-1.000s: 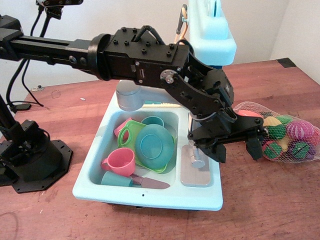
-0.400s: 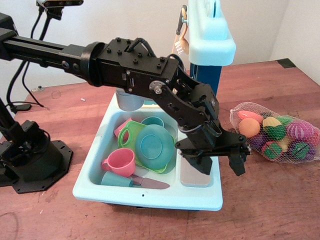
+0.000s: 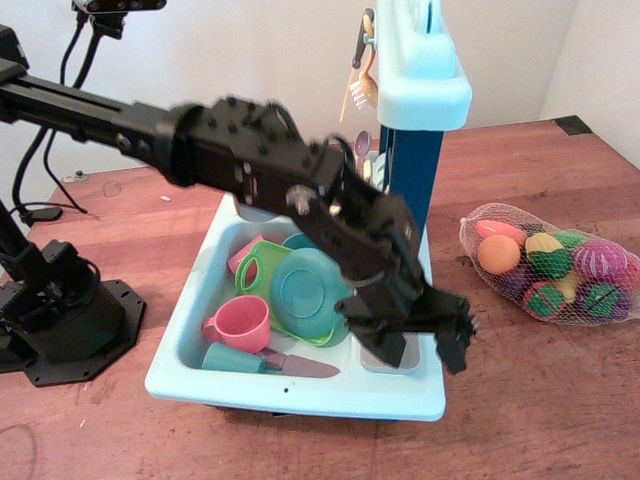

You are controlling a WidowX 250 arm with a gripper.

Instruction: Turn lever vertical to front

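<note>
We see our black robot gripper (image 3: 423,345), motion-blurred, jaws spread wide and empty, over the light-blue plastic toy sink's (image 3: 300,392) right shelf; the lever is hidden beneath them.

A reddish-brown wooden counter (image 3: 560,400) with a visible grain fills the lower part of the view, its surface evenly lit with soft shadows. Behind it rises a plain off-white wall (image 3: 250,45), meeting a second pale wall (image 3: 605,60) at a corner on the right. A small dark patch (image 3: 573,124) sits at the counter's far right edge.
</note>
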